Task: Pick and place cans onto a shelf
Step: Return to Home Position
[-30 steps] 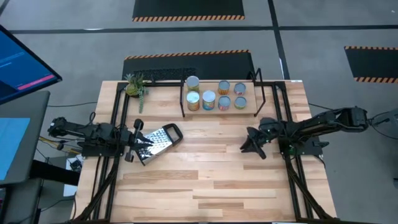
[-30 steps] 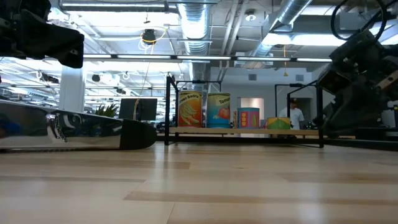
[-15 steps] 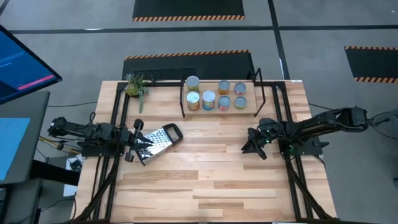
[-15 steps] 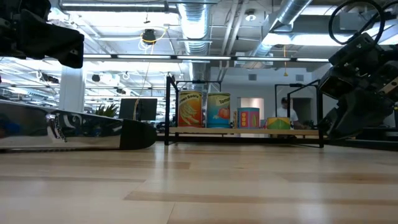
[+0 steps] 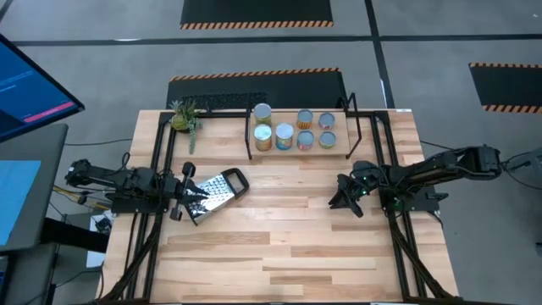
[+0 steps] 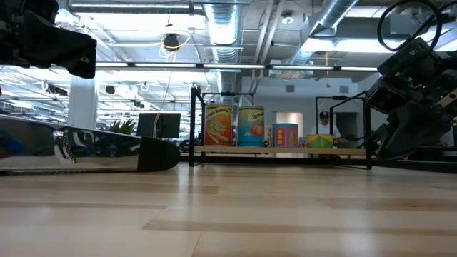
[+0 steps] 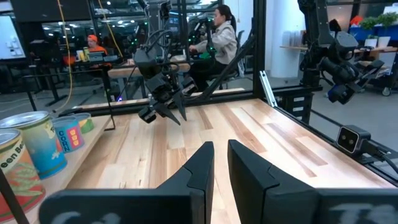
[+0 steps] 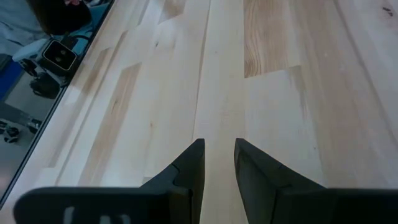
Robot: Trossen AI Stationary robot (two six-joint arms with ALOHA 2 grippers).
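**Shelf filled, both claws empty: the hazards lie beside the arms**

Wooden table [image 5: 279,246] fills the high view, with workshop floor around it. The shelf [image 5: 284,116] stands at its far edge, and all seven cans [image 5: 284,135] sit on the board. None is left on the tabletop, so I judge the placing done.

The right gripper [image 5: 343,199] hangs low near the shelf's right-hand wire legs. Its fingers [image 8: 186,165] are a slim gap apart and hold nothing. A wide swing from there could clip a leg and rock the cans.

The left gripper [image 5: 196,196] hangs at the left side, well above the grater [image 5: 222,191]. Its fingers [image 7: 199,165] are also slightly parted and bare. A forward move lower down could shove the grater across the wood.

Only the high view lets the tops be counted. The low view shows four labelled fronts and hides the rest. The left wrist view catches the other arm across the table and a seated person [image 7: 221,31] beyond. The right wrist view shows mostly bare planks.
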